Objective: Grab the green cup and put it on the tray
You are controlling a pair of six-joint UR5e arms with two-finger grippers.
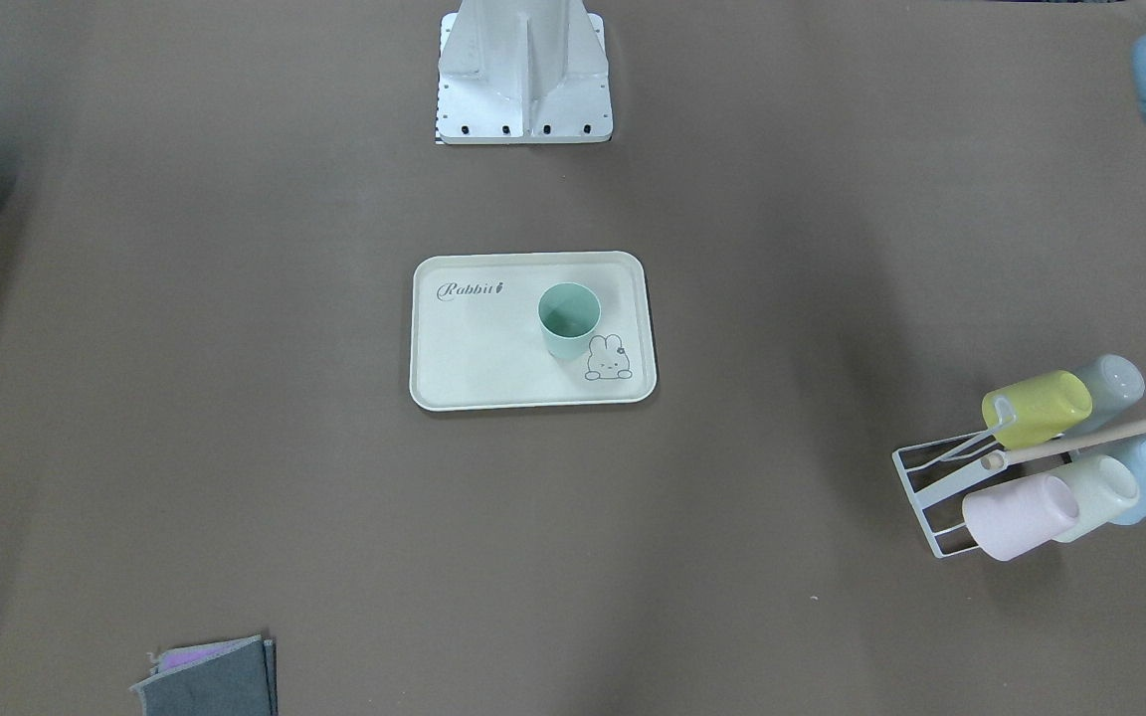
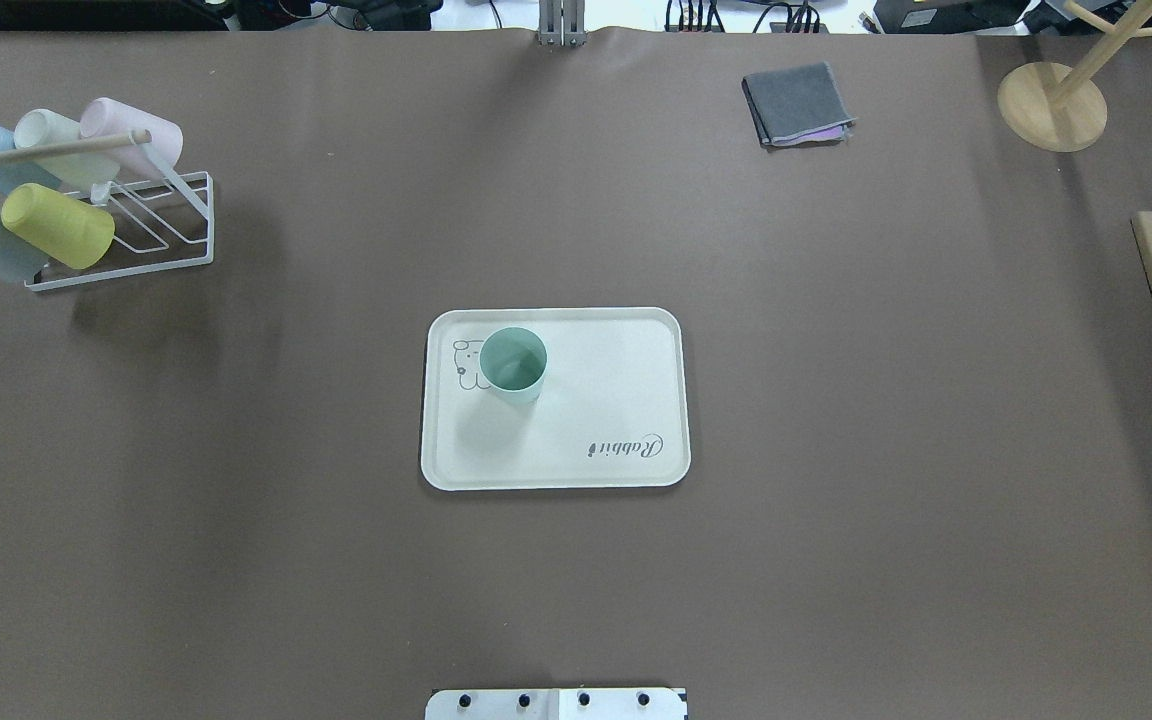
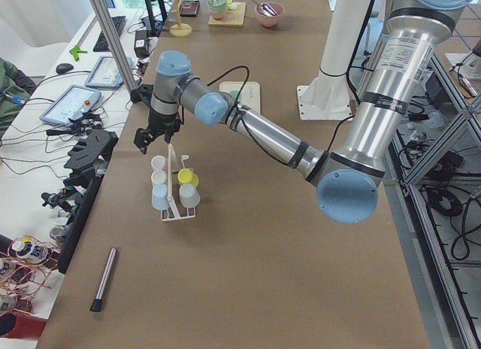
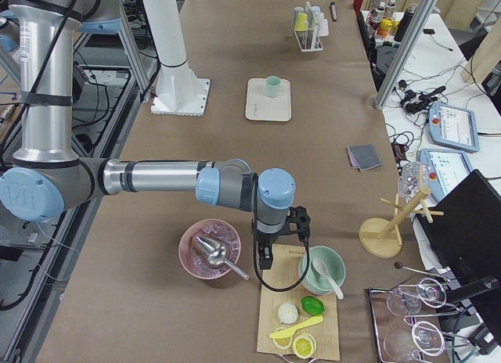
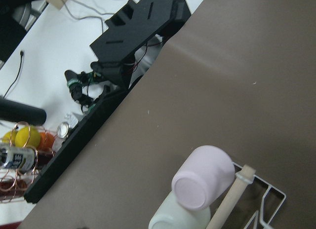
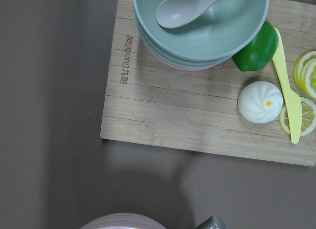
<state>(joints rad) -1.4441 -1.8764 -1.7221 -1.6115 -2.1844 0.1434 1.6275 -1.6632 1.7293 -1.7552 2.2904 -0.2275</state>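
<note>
One green cup (image 1: 569, 320) stands on one tray (image 1: 474, 370); left gripper (image 3: 151, 141), right gripper (image 4: 266, 260): both open.

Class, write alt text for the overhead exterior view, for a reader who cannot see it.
A green cup stands upright on a cream tray mid-table, beside its bunny drawing. A wire rack of pastel cups sits upper left, a folded grey cloth upper right.
</note>
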